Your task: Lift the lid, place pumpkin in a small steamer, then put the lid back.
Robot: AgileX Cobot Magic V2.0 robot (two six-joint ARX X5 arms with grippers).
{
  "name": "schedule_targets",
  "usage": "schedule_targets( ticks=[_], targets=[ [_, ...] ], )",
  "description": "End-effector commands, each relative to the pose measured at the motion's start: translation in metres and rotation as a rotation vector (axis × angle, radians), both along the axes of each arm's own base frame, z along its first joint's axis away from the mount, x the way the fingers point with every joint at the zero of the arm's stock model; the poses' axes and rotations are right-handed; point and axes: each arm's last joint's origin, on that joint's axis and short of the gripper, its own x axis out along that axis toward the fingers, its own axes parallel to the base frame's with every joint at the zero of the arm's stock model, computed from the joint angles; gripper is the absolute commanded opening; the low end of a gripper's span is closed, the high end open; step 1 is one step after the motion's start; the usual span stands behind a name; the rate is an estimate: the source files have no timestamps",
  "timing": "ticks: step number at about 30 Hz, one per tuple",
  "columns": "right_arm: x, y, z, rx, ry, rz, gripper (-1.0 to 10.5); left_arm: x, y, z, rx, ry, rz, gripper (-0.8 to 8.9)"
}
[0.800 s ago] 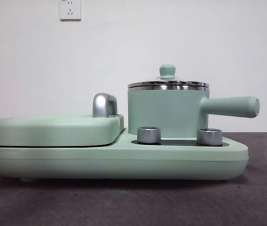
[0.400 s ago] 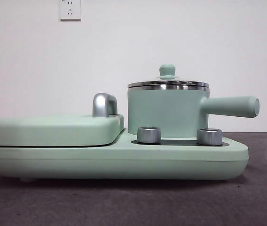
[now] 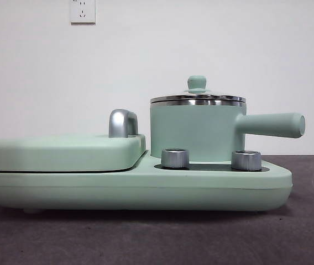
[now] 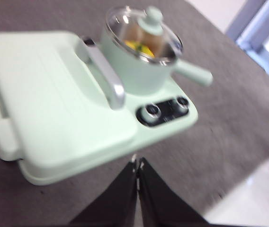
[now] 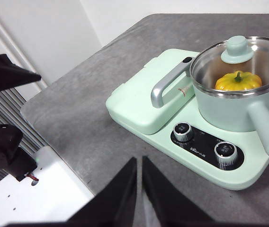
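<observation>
The small steamer stands on the right of the mint-green cooker base, its long handle pointing right. The lid sits flat on its rim, knob up. In the right wrist view the pumpkin lies inside the steamer under the lid. It also shows, blurred, in the left wrist view under the lid. My left gripper is shut and empty, well back from the cooker. My right gripper is shut and empty, also back from it. Neither gripper shows in the front view.
The flat mint-green griddle cover with a steel handle fills the left of the base. Two steel dials sit in front of the steamer. The table's edge and a white surface lie near the right gripper.
</observation>
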Motion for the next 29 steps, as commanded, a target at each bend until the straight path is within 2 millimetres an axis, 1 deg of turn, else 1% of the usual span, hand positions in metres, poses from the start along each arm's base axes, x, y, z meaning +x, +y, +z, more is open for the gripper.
schedule_targets(
  ticks=[1, 4, 5, 10, 12, 14, 17, 20, 26, 29],
  targets=[
    [-0.001, 0.0, 0.003, 0.005, -0.021, 0.009, 0.2, -0.001, 0.005, -0.005, -0.007, -0.013, 0.056, 0.06],
    [-0.001, 0.0, 0.003, 0.005, -0.021, 0.01, 0.2, 0.003, 0.01, -0.021, -0.004, -0.017, 0.173, 0.06],
    [-0.001, 0.0, 0.003, 0.005, -0.021, 0.01, 0.2, 0.006, 0.011, -0.028, 0.005, -0.049, 0.212, 0.06],
    [-0.001, 0.0, 0.003, 0.005, -0.021, 0.009, 0.2, 0.026, 0.016, -0.057, -0.022, -0.32, 0.377, 0.06],
    [-0.001, 0.0, 0.003, 0.005, -0.021, 0.01, 0.2, 0.033, 0.019, -0.073, -0.024, -0.408, 0.438, 0.06],
    [-0.001, 0.0, 0.003, 0.005, -0.021, 0.01, 0.2, 0.039, 0.023, -0.093, -0.013, -0.455, 0.495, 0.06],
    [-0.001, 0.0, 0.003, 0.005, -0.021, 0.009, 0.2, 0.045, 0.028, -0.118, 0.025, -0.419, 0.559, 0.06],
    [-0.001, 0.0, 0.003, 0.006, -0.022, 0.01, 0.2, 0.05, 0.032, -0.136, 0.062, -0.373, 0.598, 0.06],
    [-0.001, 0.0, 0.003, 0.005, -0.021, 0.009, 0.2, 0.053, 0.035, -0.153, 0.17, -0.359, 0.6, 0.06],
    [-0.001, 0.0, 0.003, 0.006, -0.021, 0.01, 0.2, 0.052, 0.036, -0.158, 0.236, -0.33, 0.587, 0.06]
  ],
)
